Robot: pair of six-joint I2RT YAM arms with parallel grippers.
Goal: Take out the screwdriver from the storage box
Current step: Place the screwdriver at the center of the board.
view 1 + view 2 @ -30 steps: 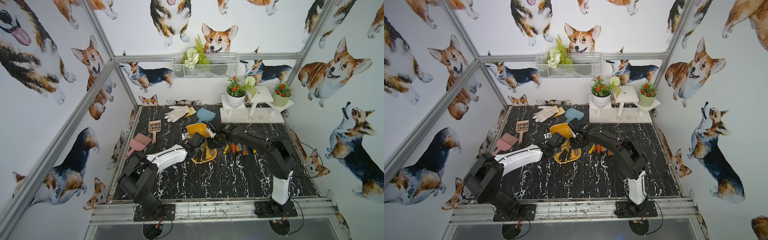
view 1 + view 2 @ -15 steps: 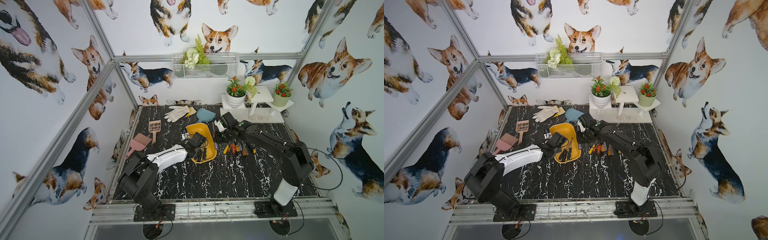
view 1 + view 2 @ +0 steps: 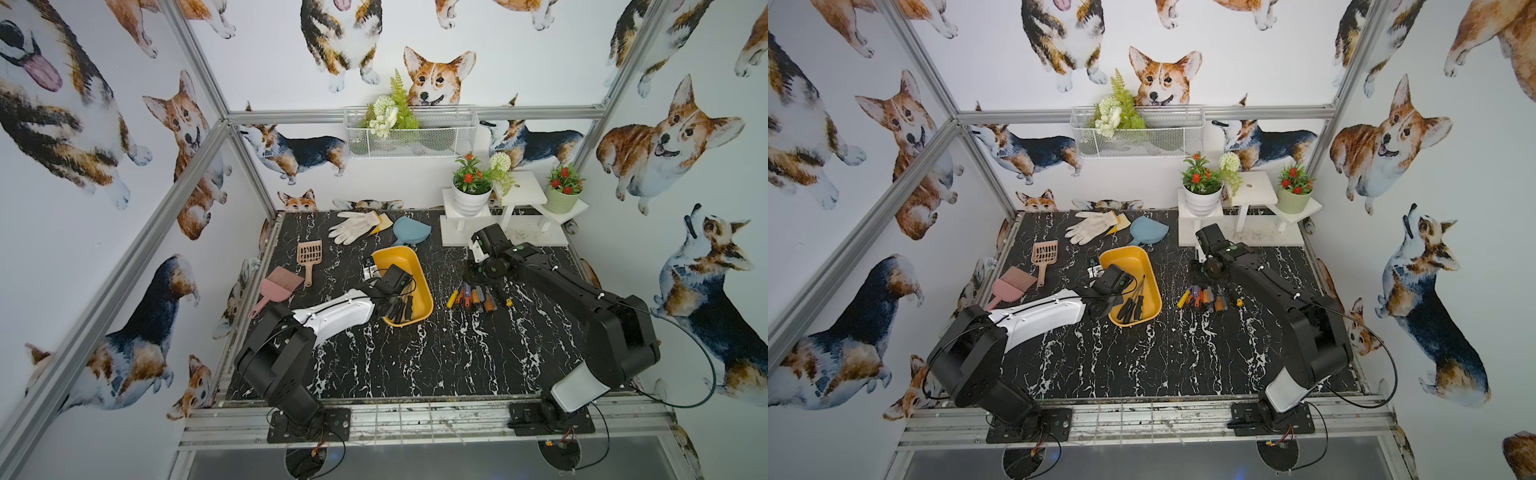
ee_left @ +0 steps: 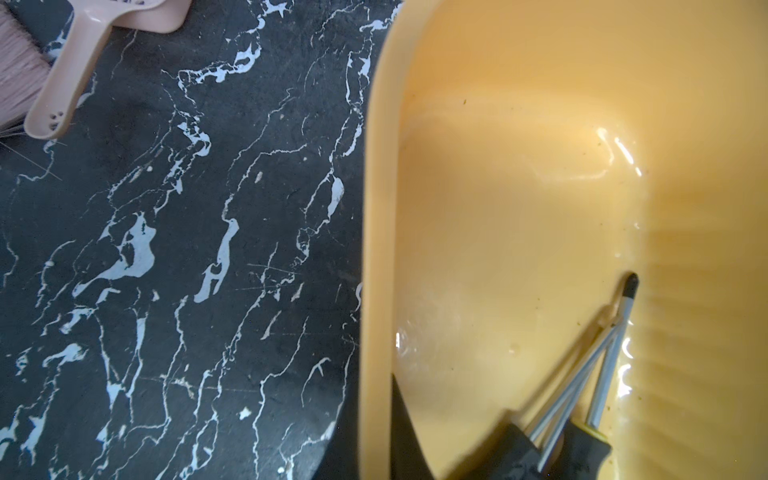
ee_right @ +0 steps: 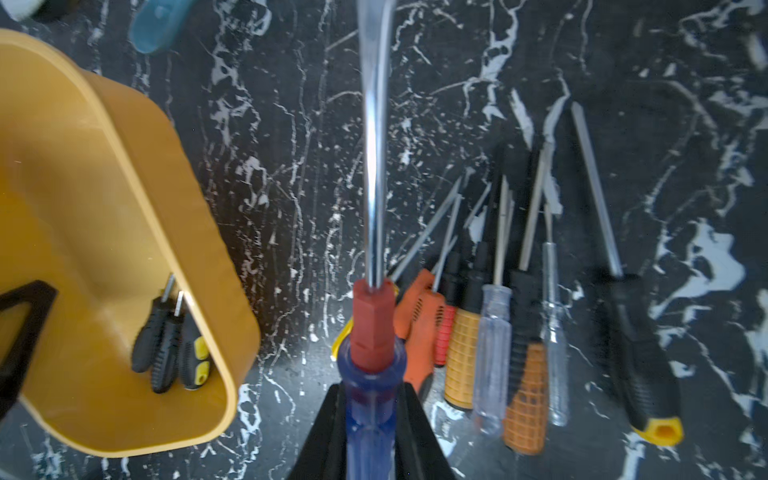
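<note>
Right wrist view: right hand (image 5: 371,390) clamped on the blue handle of a screwdriver (image 5: 375,232), held clear of the storage box (image 5: 145,166).

Long axis of the held tool runs out ahead of the hand, shaft leading toward the far edge of the desk (image 5: 291,124), roughly parallel with the row of screwdrivers (image 5: 494,332) just below it, between box and right edge; set-down is judged a short descent. Left hand (image 4: 376,440) is fully closed on the box's left long wall, near the desk's centre. Three black-handled screwdrivers (image 5: 170,345) lie at the box's near end, shafts toward its far end.
</note>
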